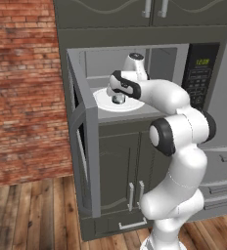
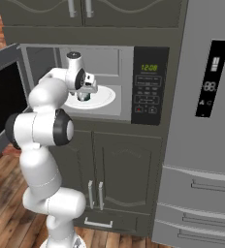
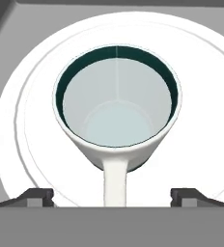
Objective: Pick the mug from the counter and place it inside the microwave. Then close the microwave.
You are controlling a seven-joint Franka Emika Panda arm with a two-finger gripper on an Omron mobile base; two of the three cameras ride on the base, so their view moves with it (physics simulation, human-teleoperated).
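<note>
While the microwave [image 1: 135, 83] door hangs open, mug [image 3: 116, 106] upright on white plate [image 3: 17, 120], claw [image 3: 112, 195] spread.

My white arm reaches into the open microwave [image 2: 129, 53], its door [image 2: 3, 97] swung wide at the left. My gripper [image 2: 84, 96] hangs over the white round plate [image 2: 104, 99] inside, with the mug [image 2: 83, 97] just below it. The black keypad panel [image 2: 148, 87] shows green digits. A grey refrigerator [image 2: 201, 121] stands to the right.
</note>
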